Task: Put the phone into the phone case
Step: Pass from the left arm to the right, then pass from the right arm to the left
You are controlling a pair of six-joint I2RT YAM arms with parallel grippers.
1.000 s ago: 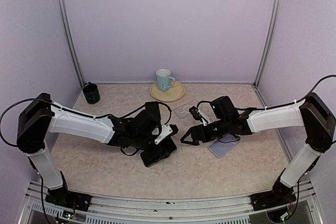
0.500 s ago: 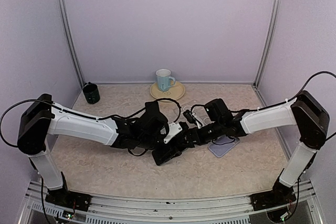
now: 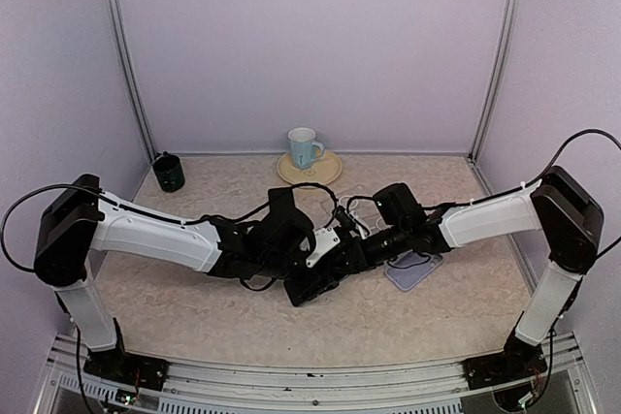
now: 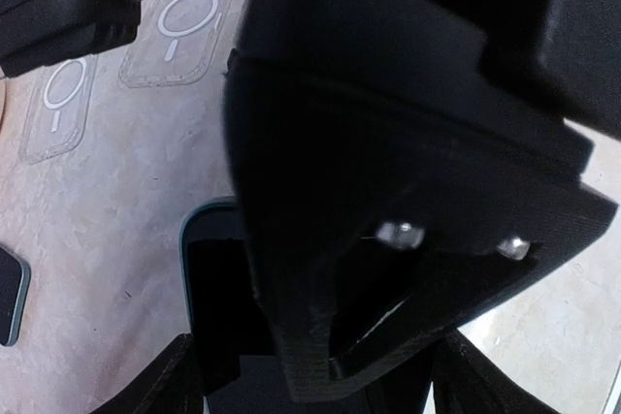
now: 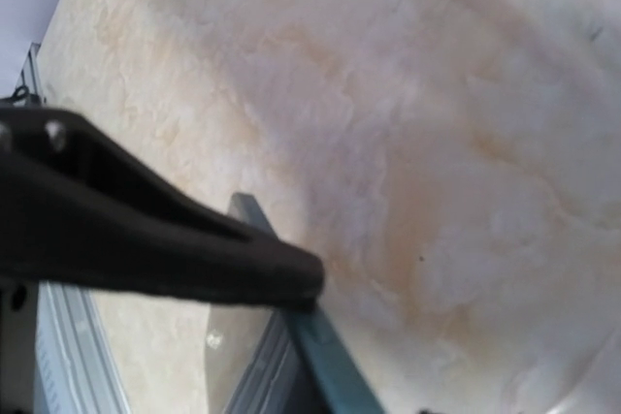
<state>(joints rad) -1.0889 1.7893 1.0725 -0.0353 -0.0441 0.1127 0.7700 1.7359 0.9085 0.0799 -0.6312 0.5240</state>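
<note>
The phone point(image 3: 307, 289) is dark with a teal rim point(image 4: 209, 269) and hangs tilted just above the table at the centre. My left gripper point(image 3: 312, 276) is shut on it, its fingers point(image 4: 184, 380) on the two long sides. My right gripper point(image 3: 342, 257) has come in over the phone's far end. One of its fingers point(image 5: 184, 254) rests on the teal edge point(image 5: 325, 361); the other finger barely shows. A pale lavender phone case point(image 3: 415, 270) lies flat under the right forearm, apart from the phone.
Two clear cases with white ring marks point(image 4: 184, 31) lie on the table behind the grippers point(image 3: 344, 203). At the back stand a blue mug on a yellow saucer point(image 3: 305, 149) and a dark cup point(image 3: 168, 172). Lilac walls enclose the table.
My left gripper carried the phone a little right. My right gripper moved left from beside the lavender case onto the phone's end, and its jaws have narrowed.
</note>
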